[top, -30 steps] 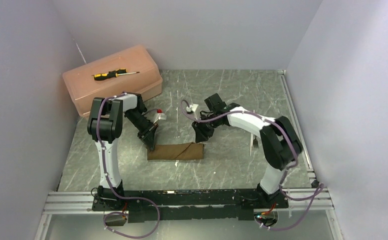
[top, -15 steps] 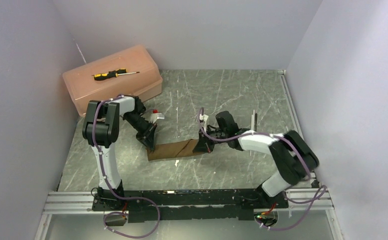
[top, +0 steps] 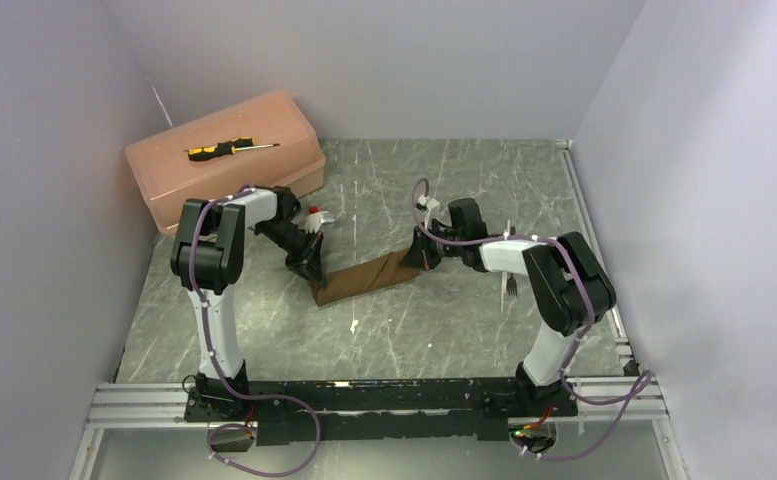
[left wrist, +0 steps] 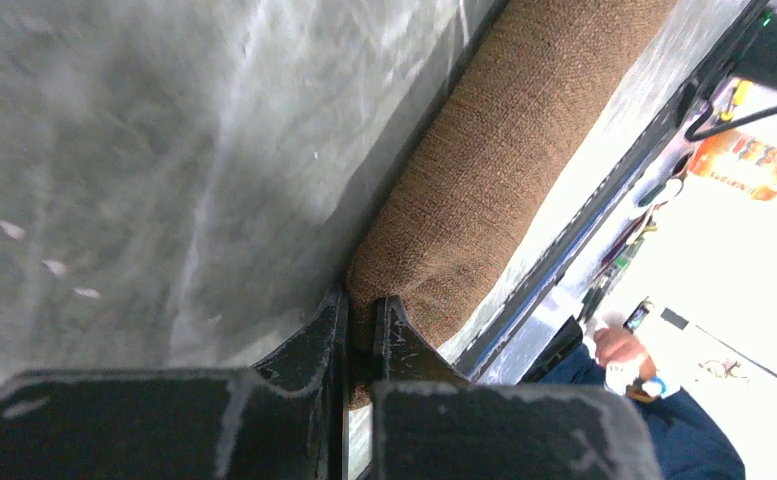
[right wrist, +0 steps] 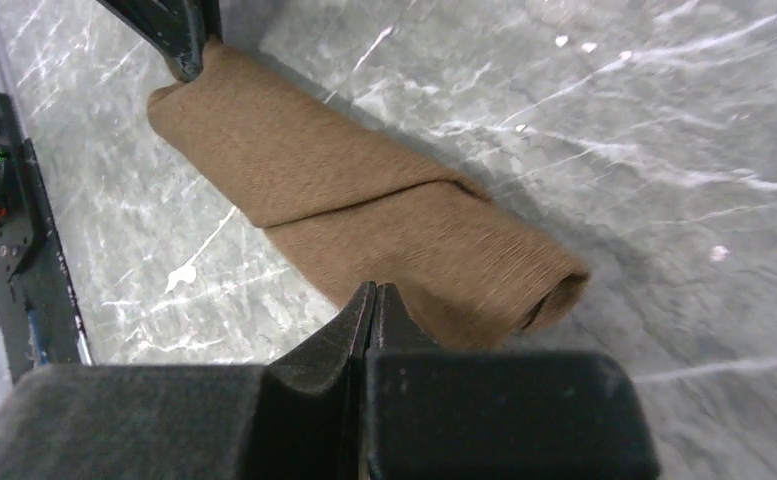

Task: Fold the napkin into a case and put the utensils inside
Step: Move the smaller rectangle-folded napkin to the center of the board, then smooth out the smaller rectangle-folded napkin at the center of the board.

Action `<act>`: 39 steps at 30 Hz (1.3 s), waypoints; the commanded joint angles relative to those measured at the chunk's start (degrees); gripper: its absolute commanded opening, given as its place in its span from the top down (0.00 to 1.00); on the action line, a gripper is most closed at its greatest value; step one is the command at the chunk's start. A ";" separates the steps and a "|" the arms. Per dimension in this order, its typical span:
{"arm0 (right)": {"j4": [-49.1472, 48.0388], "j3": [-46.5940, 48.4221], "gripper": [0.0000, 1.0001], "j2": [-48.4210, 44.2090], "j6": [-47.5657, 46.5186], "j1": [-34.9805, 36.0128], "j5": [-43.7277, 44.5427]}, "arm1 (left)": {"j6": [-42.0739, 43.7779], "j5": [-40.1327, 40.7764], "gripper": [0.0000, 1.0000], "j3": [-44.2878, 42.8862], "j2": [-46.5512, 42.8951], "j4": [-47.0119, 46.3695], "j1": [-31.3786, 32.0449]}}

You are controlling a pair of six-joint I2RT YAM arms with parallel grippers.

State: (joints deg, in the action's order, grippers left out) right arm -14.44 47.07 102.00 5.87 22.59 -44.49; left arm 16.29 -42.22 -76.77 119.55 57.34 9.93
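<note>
Holding the napkin (top: 369, 276) at both ends, I have it as a narrow brown pouch slanting across the table (top: 444, 330), well in front of the pink box (top: 226, 150). My left gripper (top: 313, 279) is pinched shut on the end nearer the box; the left wrist view shows a fold of cloth squeezed between the fingers (left wrist: 326, 335). My right gripper (top: 423, 254) is clamped together on the far end from the box, beside the pouch's open mouth as the right wrist view shows it.

One utensil (top: 513, 287), a fork by its tines, lies beneath the right forearm, farther still from the box.

My worry is the fold. If the arms pull apart unevenly, the diagonal flap could slide open and the case unroll. Releasing one end carelessly could also drag the cloth and flatten the mouth, leaving nowhere for the fork to enter.
</note>
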 commanded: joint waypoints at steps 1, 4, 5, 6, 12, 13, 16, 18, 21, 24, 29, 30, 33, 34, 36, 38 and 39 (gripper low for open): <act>2.41 1.81 1.00 -8.97 -1.82 0.04 5.37 | -4.88 0.64 0.97 -1.85 1.50 -12.77 0.17; -5.36 -0.06 1.00 -12.35 5.71 2.40 1.37 | -6.62 0.20 0.97 -0.61 0.60 -14.59 0.11; -7.81 -0.26 1.00 -11.89 7.62 4.35 0.55 | -7.30 -0.06 0.97 -0.24 0.46 -15.04 0.04; -9.64 0.13 1.00 -10.34 9.76 6.73 -0.44 | -8.02 -0.39 0.97 0.18 0.36 -15.55 -0.11; -22.03 3.39 1.00 4.14 18.36 10.68 -5.25 | -7.92 0.14 0.97 0.97 0.27 -16.04 -0.27; -23.70 3.75 1.00 6.14 19.69 10.56 -5.56 | -7.67 0.32 0.97 0.98 0.37 -15.97 -0.27; -24.86 6.28 1.00 11.00 21.23 10.55 -5.95 | -7.32 0.54 0.97 0.74 0.68 -15.71 -0.39; -24.76 7.55 1.00 13.88 22.22 10.55 -5.68 | -6.89 1.22 0.97 0.66 0.42 -15.96 -0.46; -23.89 8.01 1.00 16.23 23.37 10.57 -4.65 | -5.60 3.50 0.91 0.21 -0.82 -15.42 -0.52; -20.76 7.90 1.00 16.95 22.39 10.55 -3.22 | -4.41 5.59 0.71 -0.25 -2.18 -14.24 -1.07; -17.20 7.18 1.00 16.53 20.54 10.55 -2.62 | -2.43 7.66 0.33 -1.93 -5.49 -10.84 -1.97; -16.98 7.06 1.00 16.26 20.48 10.55 -2.66 | -1.62 7.99 0.27 -2.39 -6.27 -10.01 -2.08; -16.19 7.26 1.00 15.45 20.19 10.55 -3.74 | -0.66 8.64 0.24 -3.42 -8.64 -7.88 -2.03; -16.08 7.33 1.00 14.91 20.12 10.56 -4.00 | -0.31 9.15 0.25 -4.11 -9.31 -7.11 -2.02; -15.91 7.93 1.00 13.94 20.30 10.67 -4.87 | 0.68 10.73 0.28 -5.41 -10.22 -5.72 -1.94; -15.32 9.03 1.00 12.59 20.61 10.71 -6.03 | 1.37 12.19 0.32 -6.62 -11.27 -5.24 -1.56; -15.16 9.39 1.00 11.67 21.02 10.80 -6.64 | 1.53 11.83 0.34 -7.02 -11.75 -5.36 -1.30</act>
State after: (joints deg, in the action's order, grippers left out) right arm -29.93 53.67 118.19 27.42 33.19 -48.73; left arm 14.70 -33.21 -80.34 112.36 50.24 7.97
